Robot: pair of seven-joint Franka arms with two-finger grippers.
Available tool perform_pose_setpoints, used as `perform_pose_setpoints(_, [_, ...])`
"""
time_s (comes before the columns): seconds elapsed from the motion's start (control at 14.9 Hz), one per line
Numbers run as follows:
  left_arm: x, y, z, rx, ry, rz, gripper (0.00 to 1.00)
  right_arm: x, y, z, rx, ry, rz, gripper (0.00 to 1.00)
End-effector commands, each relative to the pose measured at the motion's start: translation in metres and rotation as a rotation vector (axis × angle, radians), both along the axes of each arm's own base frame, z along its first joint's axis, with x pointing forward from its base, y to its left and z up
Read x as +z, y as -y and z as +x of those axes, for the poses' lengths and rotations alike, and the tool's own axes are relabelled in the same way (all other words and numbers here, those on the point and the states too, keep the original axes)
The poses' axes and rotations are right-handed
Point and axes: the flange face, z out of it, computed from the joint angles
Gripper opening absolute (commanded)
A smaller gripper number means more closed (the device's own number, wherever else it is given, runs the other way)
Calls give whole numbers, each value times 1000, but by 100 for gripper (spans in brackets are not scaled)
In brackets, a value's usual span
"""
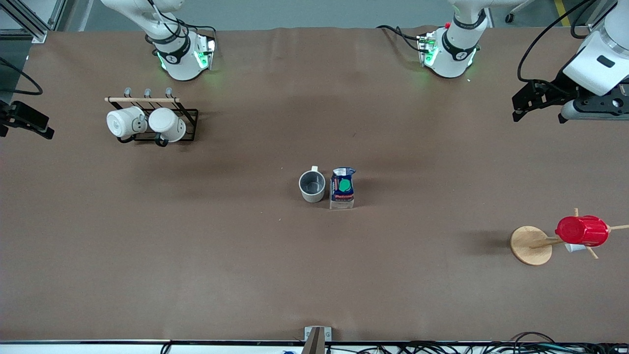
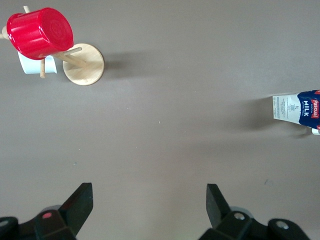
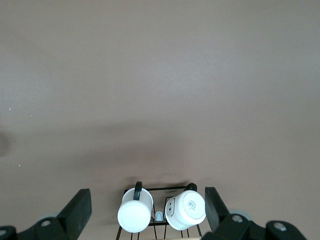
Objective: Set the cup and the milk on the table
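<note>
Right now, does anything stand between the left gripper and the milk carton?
Nothing visible does. The left gripper, open, is over bare table at the left arm's end. The milk stands mid-table, with the cup beside it toward the right arm's end, off that path.

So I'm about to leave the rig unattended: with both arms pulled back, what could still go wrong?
The cup and milk stand almost touching mid-table, so nudging one would likely tip the other. The left gripper and right gripper hang with fingers open; the right sits over the racked white mugs and could snag them if it descends.
</note>
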Motion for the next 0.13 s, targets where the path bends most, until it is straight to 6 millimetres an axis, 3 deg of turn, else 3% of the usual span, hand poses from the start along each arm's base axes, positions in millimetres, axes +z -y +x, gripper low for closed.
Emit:
perform_pose_setpoints(0.0, [7,-2,8,-14,-15,-5,100,3,-3,-2,-8,-1,16,100])
perform_pose_setpoints(0.07, [7,-2,8,-15,-14,6,100,3,-5,-2,-5,-3,18,100])
